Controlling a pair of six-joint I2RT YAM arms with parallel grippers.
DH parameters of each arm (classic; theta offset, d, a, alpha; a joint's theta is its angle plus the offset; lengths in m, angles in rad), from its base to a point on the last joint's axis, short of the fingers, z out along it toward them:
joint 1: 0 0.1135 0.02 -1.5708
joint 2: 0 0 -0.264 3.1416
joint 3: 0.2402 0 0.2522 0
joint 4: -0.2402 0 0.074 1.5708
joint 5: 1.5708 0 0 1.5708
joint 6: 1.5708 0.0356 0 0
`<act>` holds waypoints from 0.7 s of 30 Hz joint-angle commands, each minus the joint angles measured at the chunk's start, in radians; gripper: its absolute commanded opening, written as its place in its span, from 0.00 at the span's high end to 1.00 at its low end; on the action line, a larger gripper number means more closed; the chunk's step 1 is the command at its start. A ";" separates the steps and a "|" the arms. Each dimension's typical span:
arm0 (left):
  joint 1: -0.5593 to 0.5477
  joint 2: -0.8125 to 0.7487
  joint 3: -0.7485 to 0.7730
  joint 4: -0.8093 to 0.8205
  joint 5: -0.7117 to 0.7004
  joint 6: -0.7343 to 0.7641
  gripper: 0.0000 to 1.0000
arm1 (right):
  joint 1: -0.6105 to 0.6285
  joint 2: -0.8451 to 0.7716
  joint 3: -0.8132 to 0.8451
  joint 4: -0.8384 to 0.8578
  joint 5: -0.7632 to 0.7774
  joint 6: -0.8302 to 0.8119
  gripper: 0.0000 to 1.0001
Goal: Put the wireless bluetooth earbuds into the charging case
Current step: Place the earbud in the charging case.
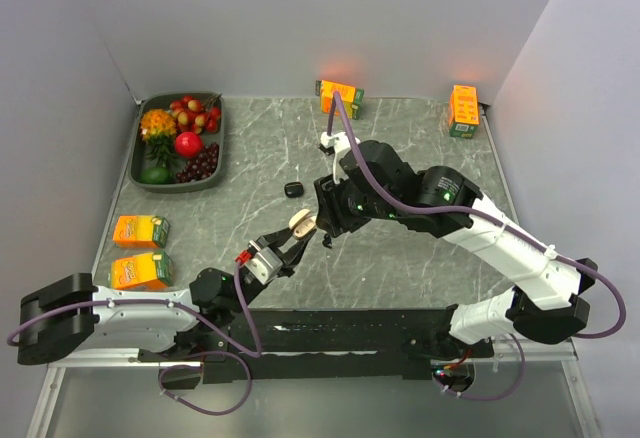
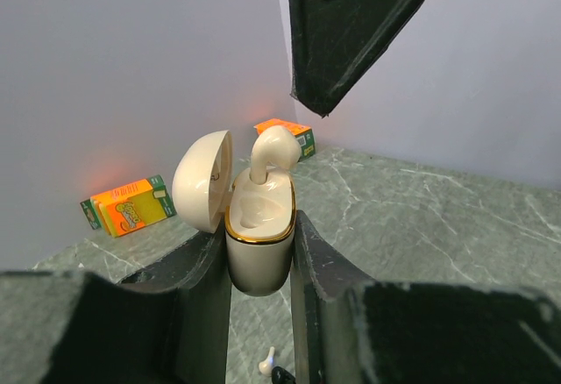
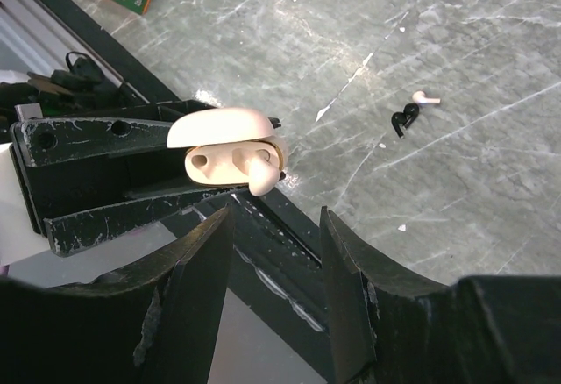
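Nearest, the left pincer [image 1: 295, 236] reaches in from the near left. It is clenched on the body of the cream charging case [image 2: 259, 270], holding it upright above the table [image 1: 210, 228] with the lid hinged open. One whitish earbud [image 2: 273, 150] stands in the case, stem down in a well and head well proud of the gold rim. Its long axis runs upright, and I judge it not fully seated. The second well beside it looks vacant.

Just beyond, the right pincer [image 3: 274, 222] comes in from the far right and hangs at the mouth of the case, jaws released and holding nothing. In its own camera the standing earbud lies straight ahead of the gap between the fingers, close to the tips but apart from them. The right arm is therefore the nearer free one, and a short push down along the stem's axis is probably what seats the earbud.

Just to the near right of the case, a loose whitish earbud [image 3: 426, 98] and a black earbud [image 3: 402, 122] lie on the table. They are just beside each other and apart from both pincers, and the overhead view shows the black one just beside the right pincer. Beyond sits a small black lump [image 1: 292, 189], then a fruit tray [image 1: 190, 186] at the far left and orange cartons [image 1: 341, 96] by the far wall.
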 commanded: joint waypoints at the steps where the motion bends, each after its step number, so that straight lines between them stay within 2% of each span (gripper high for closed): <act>1: -0.004 0.000 0.041 0.052 0.016 -0.004 0.99 | -0.004 0.013 0.033 0.013 0.021 0.016 0.48; 11: -0.004 0.003 0.043 0.046 0.019 -0.015 0.99 | -0.010 0.065 0.074 0.025 -0.001 0.010 0.51; 21: -0.002 0.020 0.055 0.058 0.010 -0.004 0.99 | -0.010 0.074 0.071 0.021 -0.010 0.032 0.58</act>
